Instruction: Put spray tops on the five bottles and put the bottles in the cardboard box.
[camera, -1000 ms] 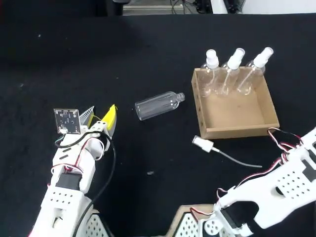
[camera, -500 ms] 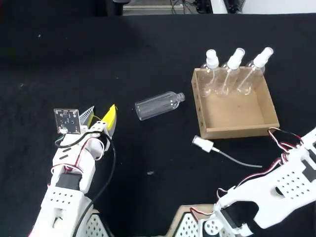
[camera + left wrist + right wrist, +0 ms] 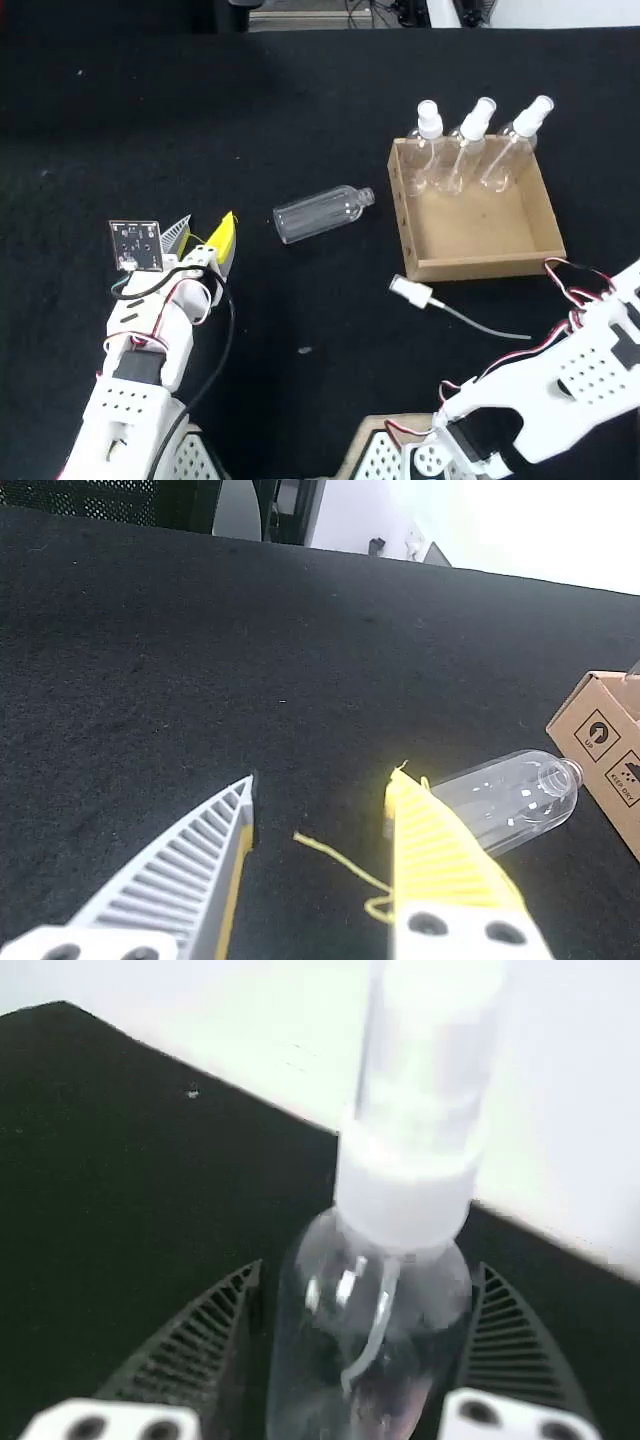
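Note:
A capless clear bottle [image 3: 322, 212] lies on its side on the black table, left of the cardboard box [image 3: 480, 262]. Three bottles with white spray tops [image 3: 462, 150] lean against the box's far wall. A loose spray top [image 3: 412, 292] with its long tube lies just in front of the box. My left gripper [image 3: 208, 222] rests open and empty to the left of the lying bottle [image 3: 510, 800], a short way from it. My right gripper [image 3: 368, 1272] is part open around a clear bottle [image 3: 375, 1310] that carries a white spray top [image 3: 410, 1170].
The right arm's white body [image 3: 560, 390] crosses the table's front right corner, close to the box's near corner. A corner of the box [image 3: 610, 755] stands beyond the lying bottle in the left wrist view. Bare black table [image 3: 200, 110] stretches across the left and far side.

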